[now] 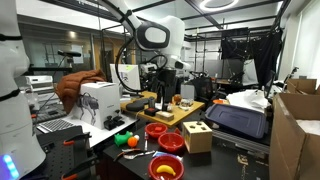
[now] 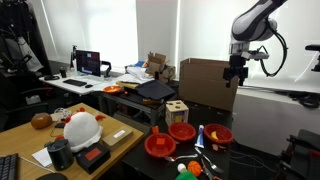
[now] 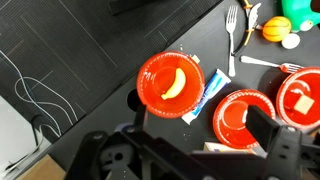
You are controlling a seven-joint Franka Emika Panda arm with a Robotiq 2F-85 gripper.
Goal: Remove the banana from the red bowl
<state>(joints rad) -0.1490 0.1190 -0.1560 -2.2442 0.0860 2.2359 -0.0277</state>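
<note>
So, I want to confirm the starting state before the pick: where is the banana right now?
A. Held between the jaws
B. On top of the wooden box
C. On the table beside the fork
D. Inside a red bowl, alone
D: in the wrist view the banana lies by itself on the floor of the red bowl, with nothing else in that bowl.

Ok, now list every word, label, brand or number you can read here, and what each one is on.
None can be read.
White and blue tube beside the glossy red plastic bowl: print blurred.
Lit monitor screen: too small.
Brown cardboard box: no legible marking.
</note>
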